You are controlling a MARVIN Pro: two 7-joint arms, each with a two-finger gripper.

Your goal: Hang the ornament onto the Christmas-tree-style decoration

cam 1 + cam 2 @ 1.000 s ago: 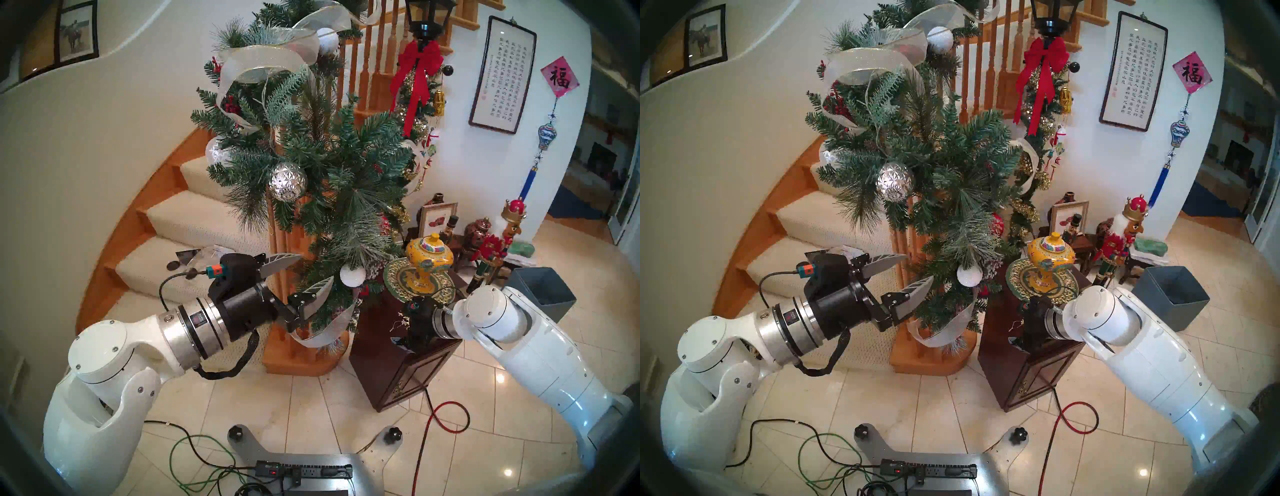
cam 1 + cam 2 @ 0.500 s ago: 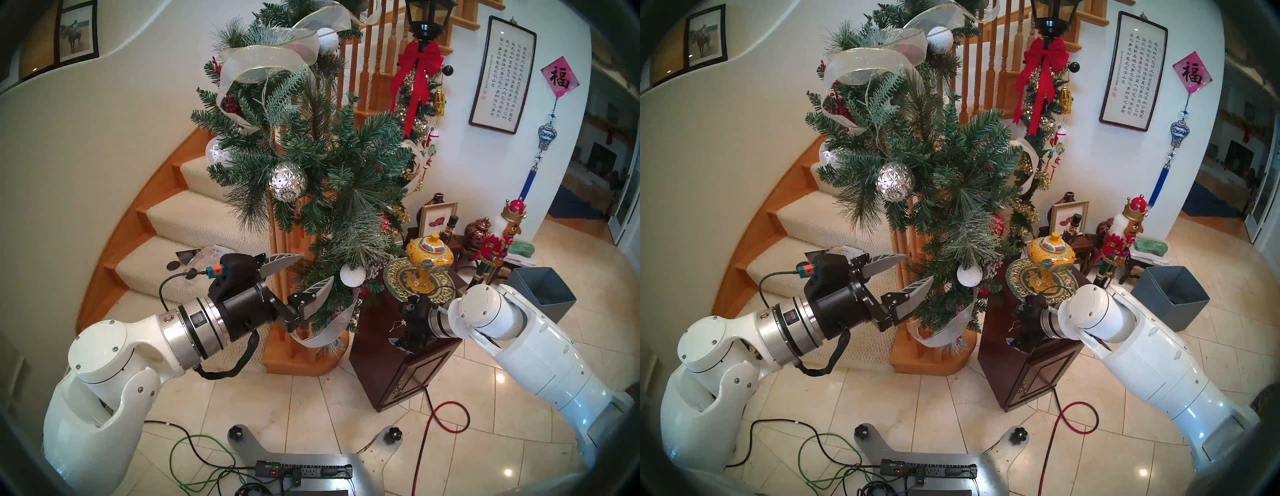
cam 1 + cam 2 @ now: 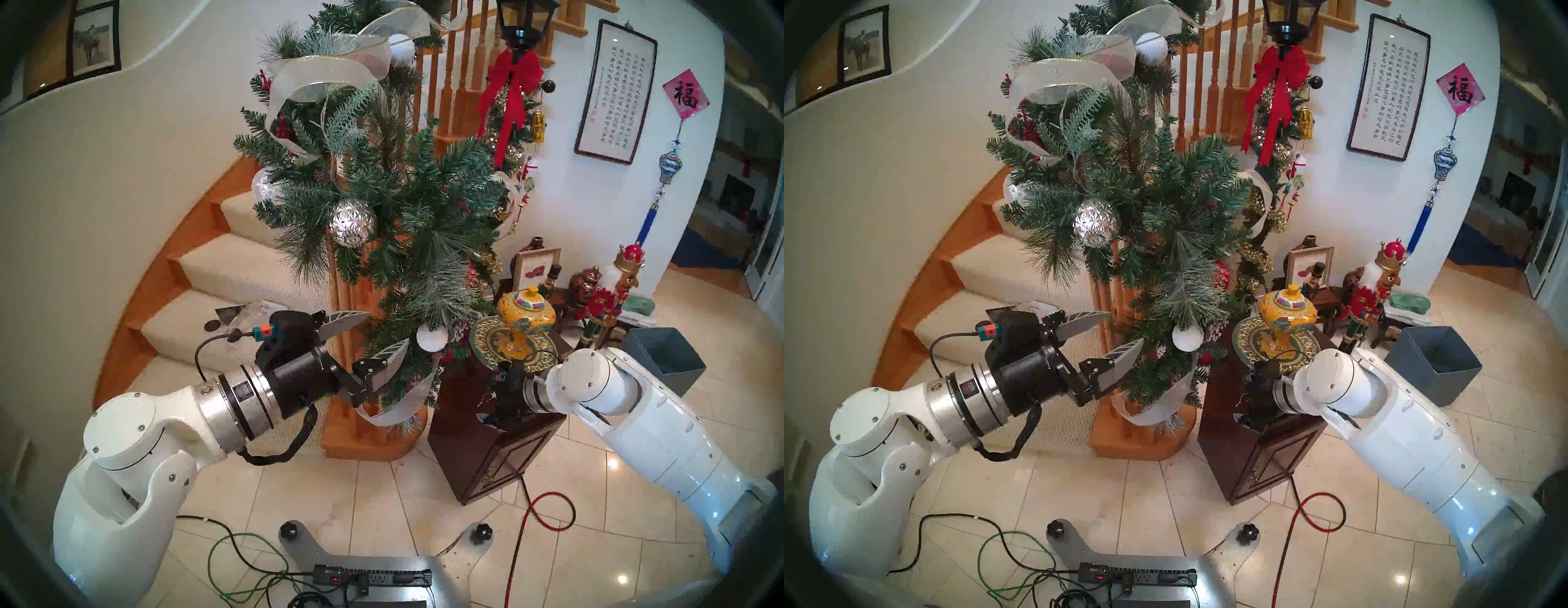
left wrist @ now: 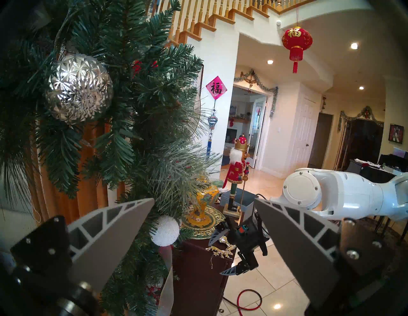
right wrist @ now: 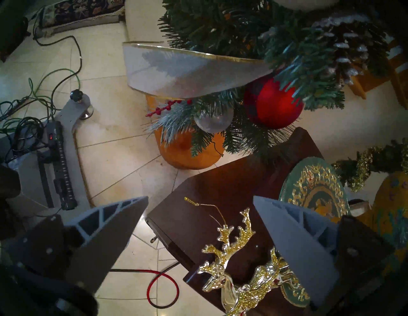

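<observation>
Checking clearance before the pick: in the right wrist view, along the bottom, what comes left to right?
Left finger → red cable on the floor → reindeer ornament lying on the dark cabinet → right finger → green-and-gold plate.

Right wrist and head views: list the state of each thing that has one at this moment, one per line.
left gripper: open, empty, level beside the garland.
right gripper: open, over the reindeer ornament, nothing gripped.
reindeer ornament: lying flat on the dark wooden cabinet, not hung.
thread: loose on the cabinet top.
garland: on the stair post, reindeer not on it.
dark wooden cabinet: door shut.
</observation>
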